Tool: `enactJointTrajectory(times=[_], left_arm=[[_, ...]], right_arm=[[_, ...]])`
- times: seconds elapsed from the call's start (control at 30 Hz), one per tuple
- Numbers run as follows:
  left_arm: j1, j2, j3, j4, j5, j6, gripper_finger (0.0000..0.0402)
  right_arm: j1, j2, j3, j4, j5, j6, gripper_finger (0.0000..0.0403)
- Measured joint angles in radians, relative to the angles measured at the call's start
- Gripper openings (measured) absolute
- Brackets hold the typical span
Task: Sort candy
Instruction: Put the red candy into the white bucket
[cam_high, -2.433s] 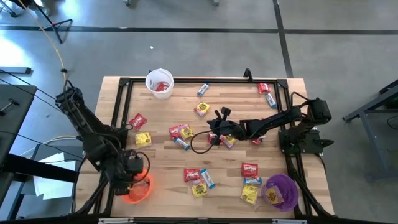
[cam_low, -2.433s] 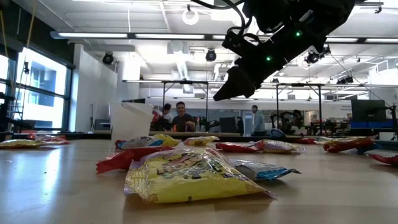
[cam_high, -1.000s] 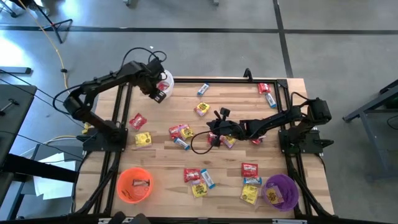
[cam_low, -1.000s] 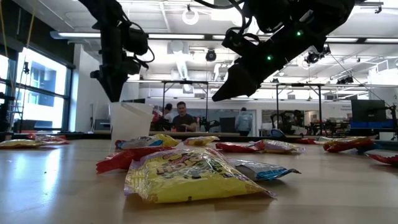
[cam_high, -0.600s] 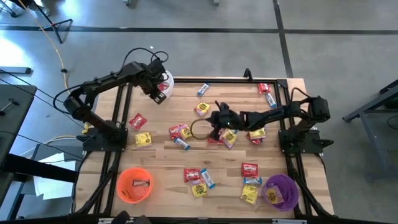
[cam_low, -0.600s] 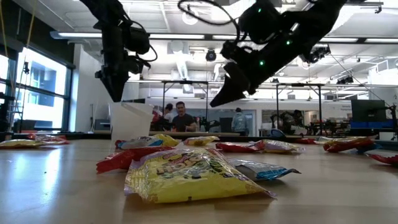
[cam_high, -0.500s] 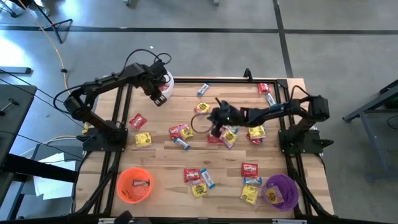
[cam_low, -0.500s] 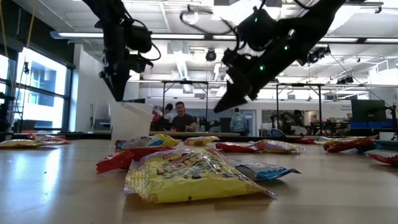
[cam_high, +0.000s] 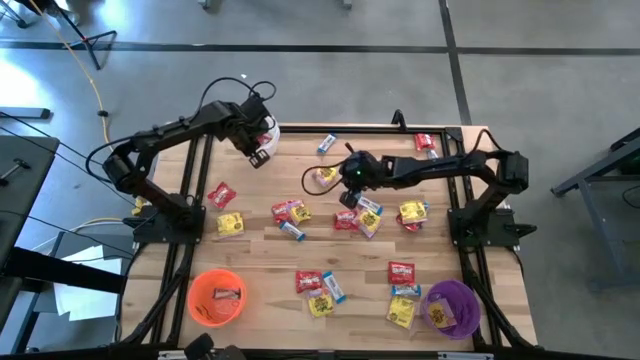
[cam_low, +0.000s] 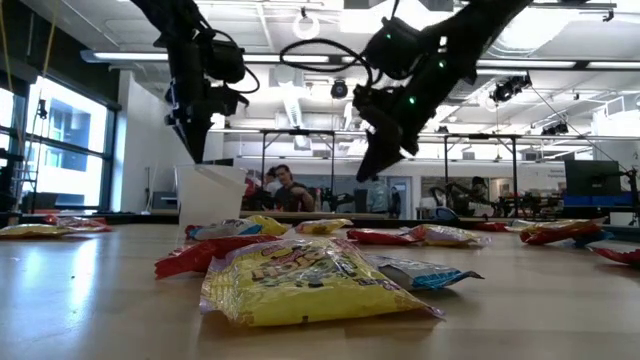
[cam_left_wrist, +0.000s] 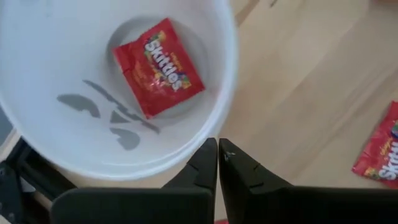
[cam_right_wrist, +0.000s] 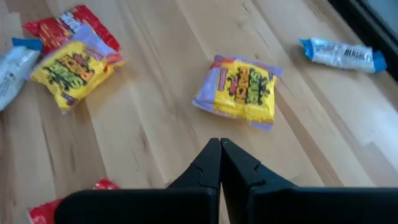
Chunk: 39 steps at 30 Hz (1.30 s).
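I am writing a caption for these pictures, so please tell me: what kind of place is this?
Probably a robotics lab or workshop. The wooden table sits on a concrete floor; the low view shows an open hall with workbenches, ceiling lights and people behind.

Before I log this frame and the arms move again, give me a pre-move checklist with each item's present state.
1. Left gripper empty and shut, beside the white cup's rim: ok.
2. Red packet lying flat inside the white cup: ok.
3. Right gripper shut, holding nothing, above the table: ok.
4. Nearest target, the yellow packet, lies alone on bare wood ahead of the right gripper: ok.
5. Jaws ready to pick: not ok, both are closed.
6. Orange cup and purple cup upright at the near edge: ok.
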Motion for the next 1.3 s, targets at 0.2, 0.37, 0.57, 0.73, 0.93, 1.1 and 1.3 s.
enactJointTrajectory(times=[0.2, 0.37, 0.57, 0.73, 0.93, 1.1, 1.3], left_arm=[[0.03, 0.0, 0.0, -0.005, 0.0, -0.016, 0.0], [0.038, 0.0, 0.0, -0.006, 0.001, -0.001, 0.0], [0.037, 0.0, 0.0, -0.006, 0.003, 0.015, 0.0], [0.037, 0.0, 0.0, -0.002, 0.003, 0.017, 0.0], [0.023, -0.001, -0.007, 0.003, 0.0, 0.021, 0.0], [-0.032, -0.013, -0.042, 0.045, 0.003, 0.059, 0.0], [-0.16, -0.059, -0.051, 0.145, 0.004, 0.061, 0.0]], right_arm=[[-0.014, 0.0, 0.059, -0.115, -0.014, 0.0, 0.0], [-0.022, 0.0, 0.06, -0.134, -0.043, -0.001, 0.0002], [-0.023, 0.002, 0.06, -0.116, -0.038, -0.036, 0.0051], [-0.06, 0.04, 0.06, -0.061, -0.033, -0.037, 0.0116], [-0.127, 0.073, 0.1, -0.132, -0.044, -0.034, 0.0155], [-0.12, 0.073, 0.103, -0.264, -0.161, -0.022, 0.0158], [0.013, 0.073, 0.023, -0.219, -0.17, -0.035, 0.0158]])
